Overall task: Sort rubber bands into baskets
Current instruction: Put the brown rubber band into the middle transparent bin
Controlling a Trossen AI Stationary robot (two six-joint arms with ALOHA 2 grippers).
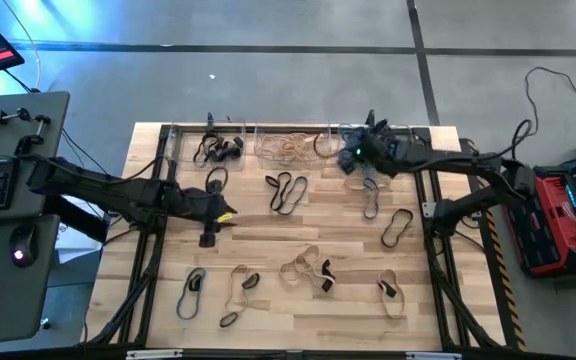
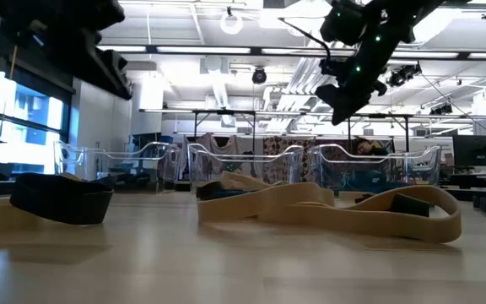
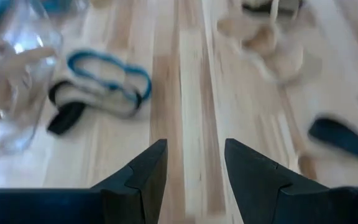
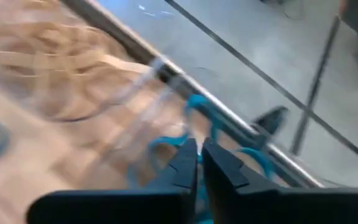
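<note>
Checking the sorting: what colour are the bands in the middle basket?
Tan bands, in the middle basket; clearest in the high view.

Baskets (image 1: 286, 146): standing in a row along the table's (image 1: 268, 250) far edge.
Rubber bands (image 1: 308, 267): lying scattered nearer, across the table.

The left arm reaches over the bench's left middle, left gripper (image 3: 191, 165) with jaws parted. The right arm stretches to the far edge, right gripper (image 4: 199, 163) raised, jaws nearly together.
</note>
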